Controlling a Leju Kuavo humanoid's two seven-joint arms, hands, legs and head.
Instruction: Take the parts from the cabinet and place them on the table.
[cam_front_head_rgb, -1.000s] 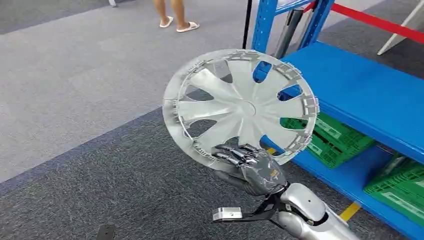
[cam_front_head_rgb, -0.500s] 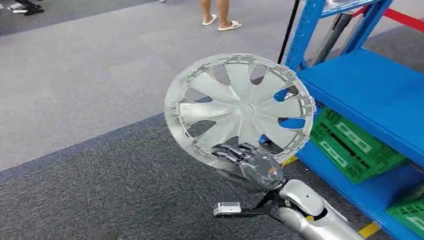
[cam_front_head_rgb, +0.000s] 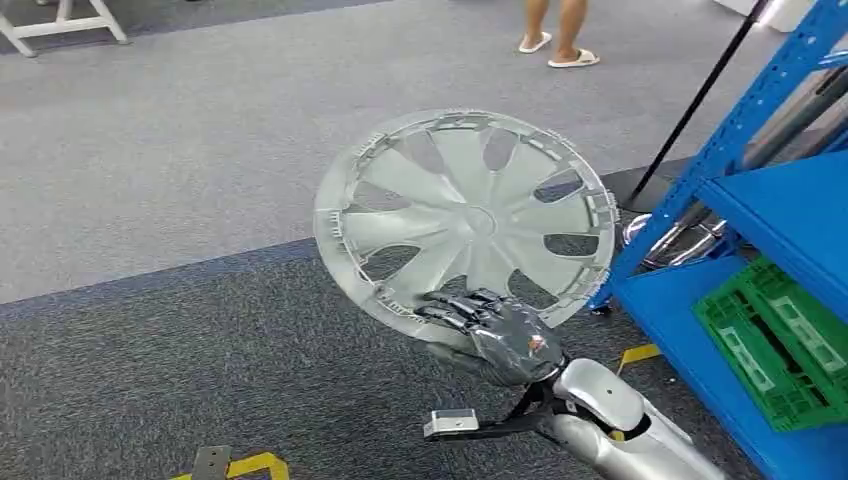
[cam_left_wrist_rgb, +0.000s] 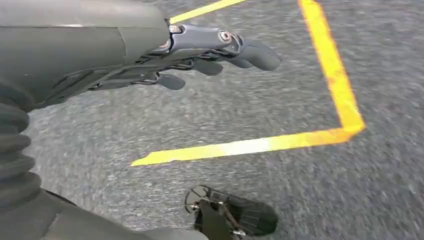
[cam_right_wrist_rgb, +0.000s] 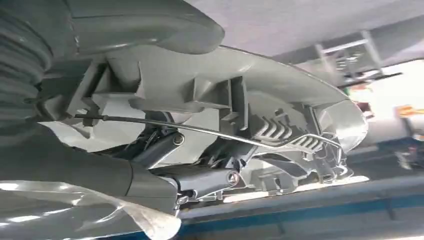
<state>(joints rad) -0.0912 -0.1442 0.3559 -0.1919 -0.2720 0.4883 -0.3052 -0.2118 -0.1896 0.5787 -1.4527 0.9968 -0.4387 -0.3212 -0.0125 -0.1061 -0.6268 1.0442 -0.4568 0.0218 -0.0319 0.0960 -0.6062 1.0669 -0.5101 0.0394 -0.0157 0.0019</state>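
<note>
Because the grey carpet floor (cam_front_head_rgb: 180, 150) runs across the whole head view in 2 tones, a paler band farther off and a darker band nearer the robot, there is open space to carry a wide part through, though no table top is in sight, so the placing step looks not yet reached. At the right stands the blue cabinet (cam_front_head_rgb: 790, 215), its shelves open at the front, with a green crate (cam_front_head_rgb: 775, 345) on the lower shelf and some metal tubes (cam_front_head_rgb: 680, 240) lying near its upright. A white frame (cam_front_head_rgb: 60, 25) shows at the far left, and a person's feet in sandals (cam_front_head_rgb: 560, 52) stand close together across the floor. Yellow floor tape (cam_left_wrist_rgb: 320, 90) marks a corner beneath the robot.

The hubcap (cam_front_head_rgb: 465, 225), a silver wheel cover with spoked cut-outs, is held well clear of the cabinet and above the floor, its inner ribbed side facing the camera. It is probably carried face-on and raised so that its broad disc clears the robot's body and the shelf edges. The right hand (cam_front_head_rgb: 490, 335) grips it at its lower rim, fingers (cam_front_head_rgb: 455, 308) curled over the edge; the right wrist view shows the thumb pressed on one face and the fingers behind the clips, a pinch suited to so thin a lip.

The left hand (cam_left_wrist_rgb: 165, 55) hangs toward the carpet, holding nothing, its fingers loosely extended and a little apart.
</note>
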